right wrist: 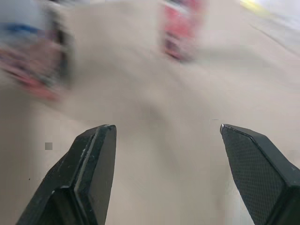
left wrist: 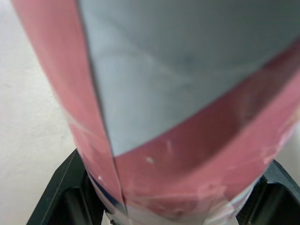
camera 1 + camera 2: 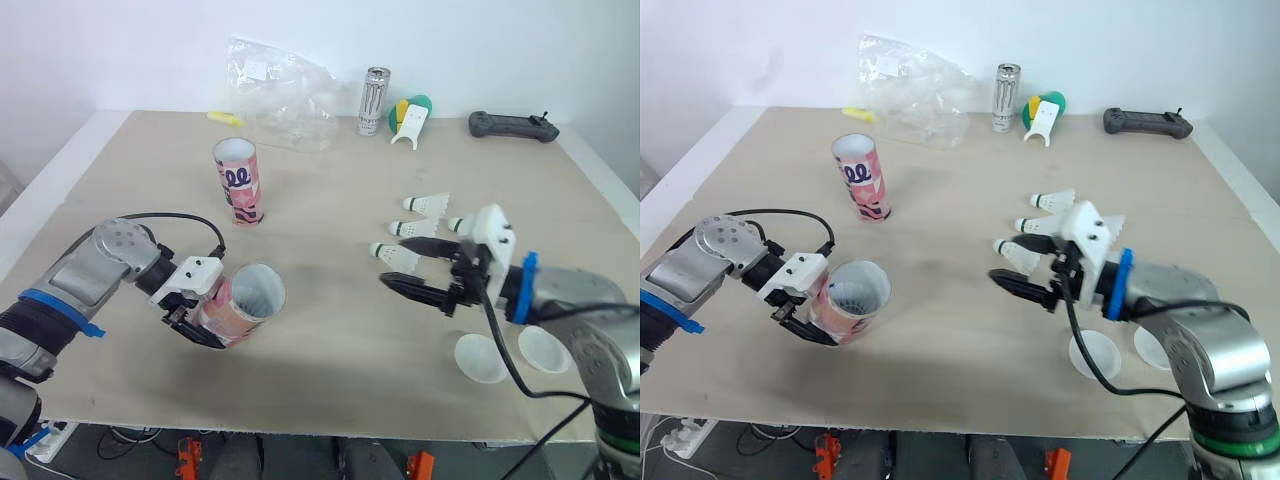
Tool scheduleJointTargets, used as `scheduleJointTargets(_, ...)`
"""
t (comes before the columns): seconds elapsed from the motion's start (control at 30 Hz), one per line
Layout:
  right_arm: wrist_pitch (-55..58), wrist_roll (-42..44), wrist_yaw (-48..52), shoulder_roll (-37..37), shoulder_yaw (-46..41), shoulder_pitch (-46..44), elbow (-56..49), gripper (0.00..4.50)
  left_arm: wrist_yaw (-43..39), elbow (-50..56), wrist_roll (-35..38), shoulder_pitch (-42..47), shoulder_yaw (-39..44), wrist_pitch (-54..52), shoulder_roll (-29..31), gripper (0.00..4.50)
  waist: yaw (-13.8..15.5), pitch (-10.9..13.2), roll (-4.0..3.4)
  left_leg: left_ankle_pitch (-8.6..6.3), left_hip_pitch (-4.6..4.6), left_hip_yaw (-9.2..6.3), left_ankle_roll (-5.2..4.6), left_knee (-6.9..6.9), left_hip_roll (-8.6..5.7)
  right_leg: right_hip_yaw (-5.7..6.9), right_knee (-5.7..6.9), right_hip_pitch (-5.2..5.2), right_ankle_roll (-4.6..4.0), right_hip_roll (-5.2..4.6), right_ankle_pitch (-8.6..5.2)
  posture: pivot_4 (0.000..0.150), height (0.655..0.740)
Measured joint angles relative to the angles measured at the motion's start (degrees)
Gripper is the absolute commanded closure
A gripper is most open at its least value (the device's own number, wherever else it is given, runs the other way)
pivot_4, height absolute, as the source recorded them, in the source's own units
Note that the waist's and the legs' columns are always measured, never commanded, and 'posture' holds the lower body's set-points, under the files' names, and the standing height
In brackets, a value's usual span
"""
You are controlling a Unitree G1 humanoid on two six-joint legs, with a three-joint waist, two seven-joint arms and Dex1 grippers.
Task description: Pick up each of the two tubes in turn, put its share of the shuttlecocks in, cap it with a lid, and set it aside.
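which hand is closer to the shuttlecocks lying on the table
Right. The right hand is open in the air, well above the table and short of the shuttlecocks. The left hand is far across the table, shut on a tilted pink tube.

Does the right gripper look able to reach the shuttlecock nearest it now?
Probably yes: the right gripper is open some way above and short of that shuttlecock, and nothing on the table lies between them.
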State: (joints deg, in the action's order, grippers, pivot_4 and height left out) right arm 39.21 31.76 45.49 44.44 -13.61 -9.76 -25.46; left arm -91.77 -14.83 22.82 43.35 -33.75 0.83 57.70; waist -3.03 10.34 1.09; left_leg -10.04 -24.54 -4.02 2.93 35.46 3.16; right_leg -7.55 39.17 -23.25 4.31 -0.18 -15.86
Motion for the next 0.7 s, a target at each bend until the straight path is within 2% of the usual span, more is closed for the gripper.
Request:
scheduleJointTargets(0.13,-2.9,-1.8,-2.1,-2.4,-1.1,0.1,6.2,0.68,0.0,0.1,-0.4,-0.1,0.0,0.0,0.1,1.69,-0.6,0.0,-0.03,0.04,0.03,0.07,-0.02,0.08,0.0,-0.07,0.0,0.03,0.05,-0.01,0.15,0.15,0.74)
scheduleJointTargets(0.37,-6.2,-6.3,-1.8,-4.8,5.6,-4.2,15.9,0.68,-0.2,0.2,-0.4,-0.4,0.4,0.0,0.0,1.69,-1.0,0.0,-0.03,0.08,0.0,0.06,-0.07,0.08,-0.01,-0.08,0.0,0.04,0.09,-0.01,0.15,0.15,0.74)
scheduleJointTargets(0.7,-7.2,-7.6,-0.3,-8.5,9.9,-9.6,22.1,0.68,-0.6,0.2,-0.4,-1.2,1.5,0.0,-0.1,1.69,-1.2,0.0,-0.06,0.07,0.01,0.06,-0.07,0.02,-0.01,-0.06,-0.01,0.04,0.08,0.0,0.11,0.15,0.74)
